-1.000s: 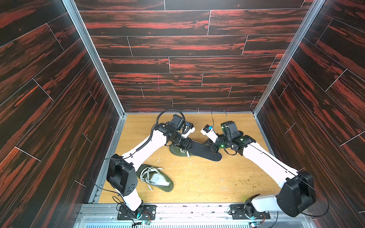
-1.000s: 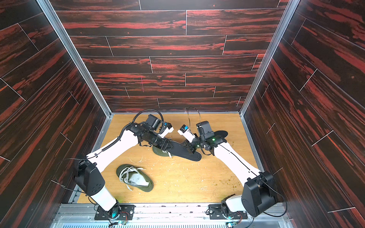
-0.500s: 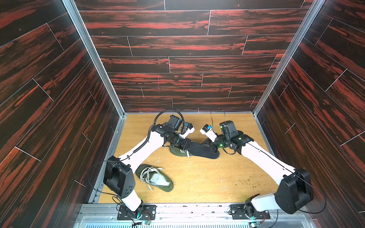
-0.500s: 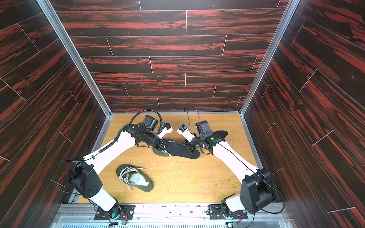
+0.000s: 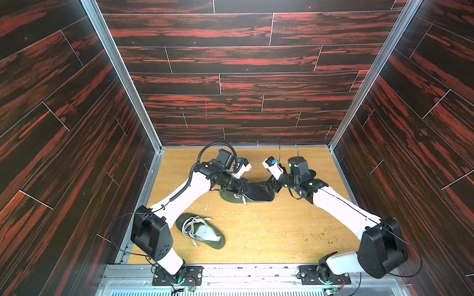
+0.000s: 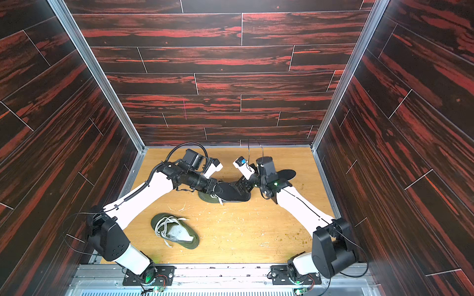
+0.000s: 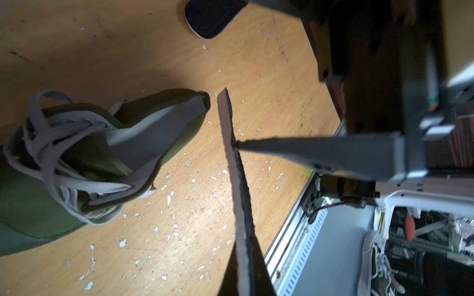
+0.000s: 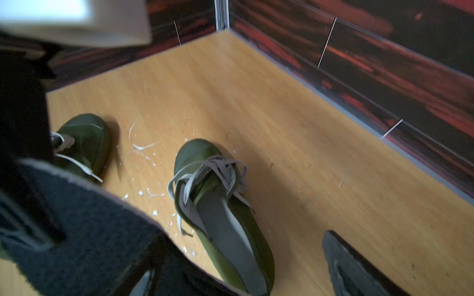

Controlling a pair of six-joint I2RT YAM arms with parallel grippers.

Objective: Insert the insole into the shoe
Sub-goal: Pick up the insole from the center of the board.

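Top views: the insole (image 5: 257, 192) is mid-table toward the back, held over the heel half of the green shoe (image 5: 230, 199); cannot tell if they touch. The left gripper (image 5: 243, 188) is clamped on one end of it. The right gripper (image 5: 271, 185) is at the opposite end, jaws spread, not gripping. Both arms crowd over the shoe and hide its opening. The second shoe (image 5: 201, 230), with white laces, lies near the left arm's base, well apart. A spare insole (image 6: 288, 174) lies behind the right arm. White flecks (image 5: 256, 217) are scattered on the wooden table (image 5: 282, 238). The insole's long axis runs across the table, gripper to gripper; toe end cannot tell. The shoe's toe points to the robot's left.

Left wrist: the insole (image 7: 238, 179) is seen edge-on, with a dark finger (image 7: 307, 153) pressing its face. The shoe (image 7: 115, 153) is just beside it, heel end nearest, laces loose.

Right wrist: blurred. The insole's dark felt face (image 8: 84, 225) fills the near corner, and one finger (image 8: 354, 269) is well clear of it. The shoe's toe (image 8: 87, 138) pokes out past the insole. The second shoe (image 8: 223, 217) lies beyond, grey lining showing.
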